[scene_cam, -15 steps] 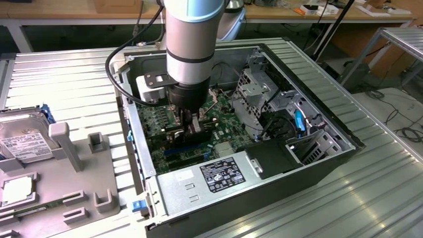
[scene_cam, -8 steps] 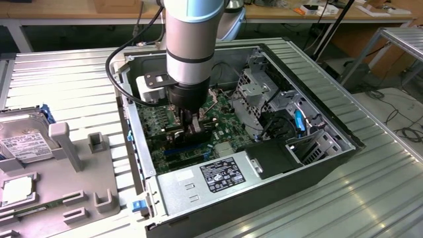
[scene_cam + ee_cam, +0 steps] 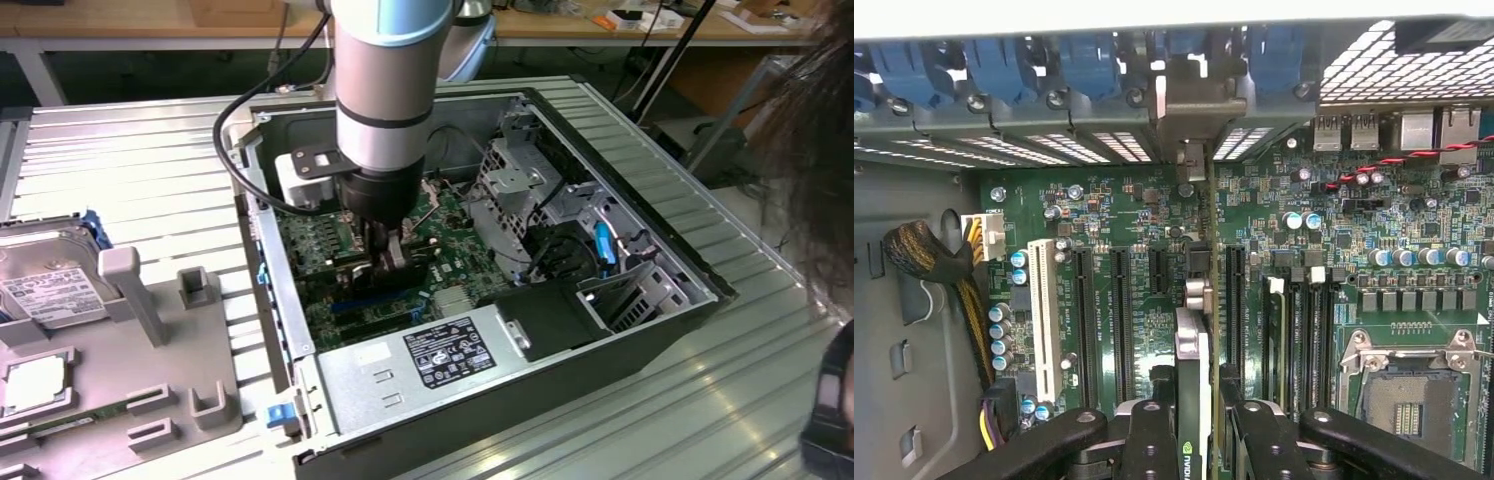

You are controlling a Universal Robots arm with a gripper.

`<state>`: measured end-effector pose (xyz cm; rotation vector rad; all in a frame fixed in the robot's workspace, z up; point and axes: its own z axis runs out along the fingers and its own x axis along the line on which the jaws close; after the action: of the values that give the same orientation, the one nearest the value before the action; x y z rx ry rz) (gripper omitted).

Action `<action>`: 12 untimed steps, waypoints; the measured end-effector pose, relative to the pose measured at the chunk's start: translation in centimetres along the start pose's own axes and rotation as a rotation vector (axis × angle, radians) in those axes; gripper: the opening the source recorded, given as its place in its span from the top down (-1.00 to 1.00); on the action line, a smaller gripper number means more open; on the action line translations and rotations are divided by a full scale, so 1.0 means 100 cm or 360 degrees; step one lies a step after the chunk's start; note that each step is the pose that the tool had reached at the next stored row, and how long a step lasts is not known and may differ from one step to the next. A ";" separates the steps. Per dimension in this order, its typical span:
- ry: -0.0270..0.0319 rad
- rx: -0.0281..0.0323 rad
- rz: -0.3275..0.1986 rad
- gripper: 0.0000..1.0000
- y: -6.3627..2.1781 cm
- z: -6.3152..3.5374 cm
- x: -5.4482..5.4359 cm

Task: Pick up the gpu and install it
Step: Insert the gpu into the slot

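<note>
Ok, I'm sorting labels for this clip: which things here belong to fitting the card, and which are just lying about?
In the job: claw, clamped on the graphics card; motherboard inside the open computer case.
Lying about: hard drive and grey tray beside the case; power supply box inside the case.

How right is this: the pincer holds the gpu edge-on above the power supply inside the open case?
Wrong spot: the wrist view shows the pincer holding the gpu edge-on above the motherboard slots, inside the open case.
</note>
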<state>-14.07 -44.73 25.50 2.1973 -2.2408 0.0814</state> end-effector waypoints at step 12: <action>0.00006 -0.00002 0.0000 0.47 0.0000 0.0005 0.001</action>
<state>-14.07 -44.88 25.46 2.1970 -2.2406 0.0816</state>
